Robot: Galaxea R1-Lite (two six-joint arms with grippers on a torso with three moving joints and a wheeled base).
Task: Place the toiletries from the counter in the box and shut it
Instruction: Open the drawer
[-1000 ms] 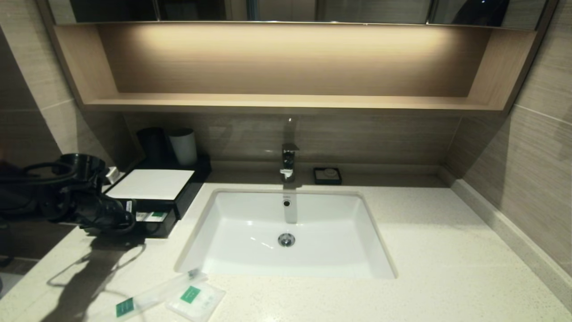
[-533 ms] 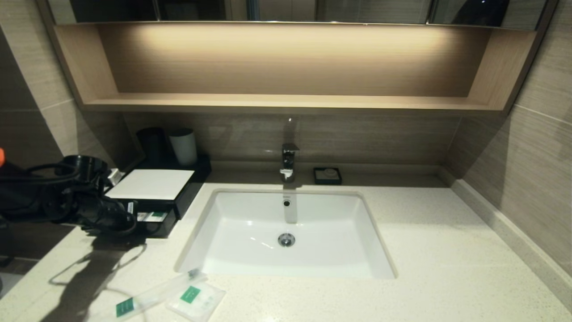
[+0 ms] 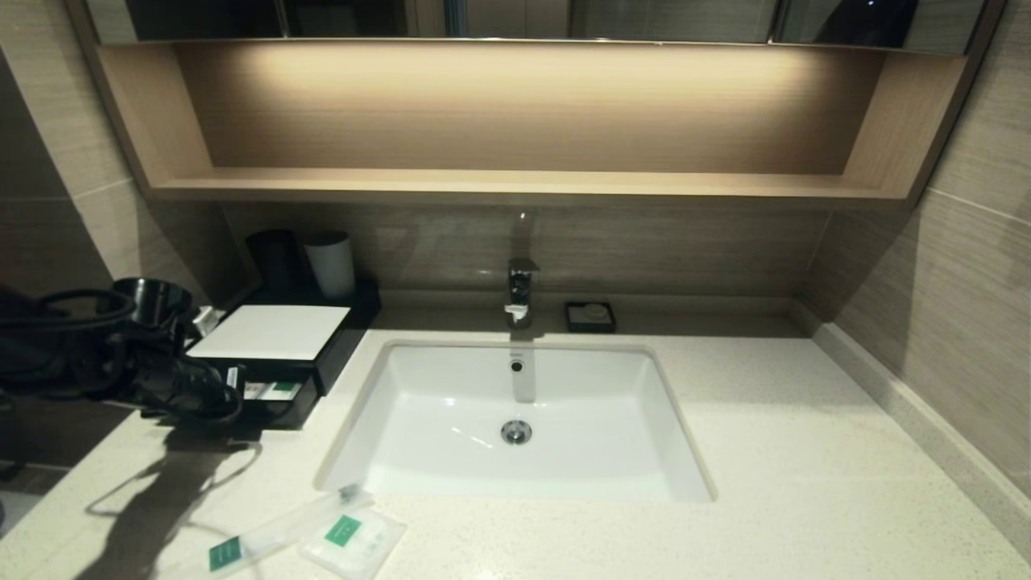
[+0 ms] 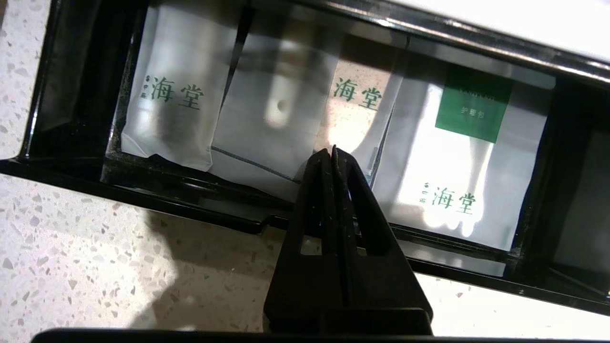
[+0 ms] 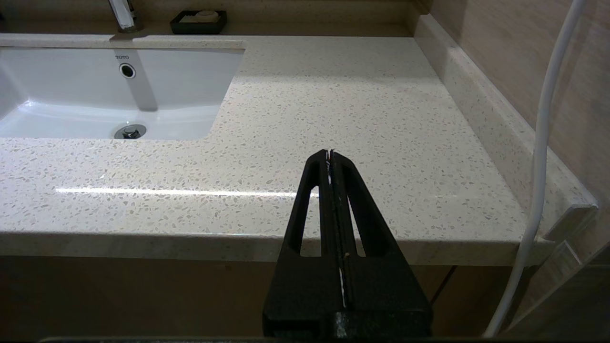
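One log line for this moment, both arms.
left gripper: shut, at open box drawer | right gripper: shut, parked | toiletries: on counter

hotel-style bathroom: sink (image 3: 515, 419), faucet (image 3: 520, 292), soap dish (image 3: 590, 316), stone counter (image 3: 805, 483).

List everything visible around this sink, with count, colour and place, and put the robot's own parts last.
toiletries: two, clear-wrapped white with green labels, counter front left
counter: one, cream speckled, around the sink
box: one, black with white top, back left, drawer open
packets in drawer: several, white, some with green print
sink: one, white, centre
faucet: one, chrome, behind sink
soap dish: one, dark, beside faucet
cups: two, black and white, behind box
shelf: one, light wood, above
left gripper: shut, over drawer
right gripper: shut, before counter's right edge
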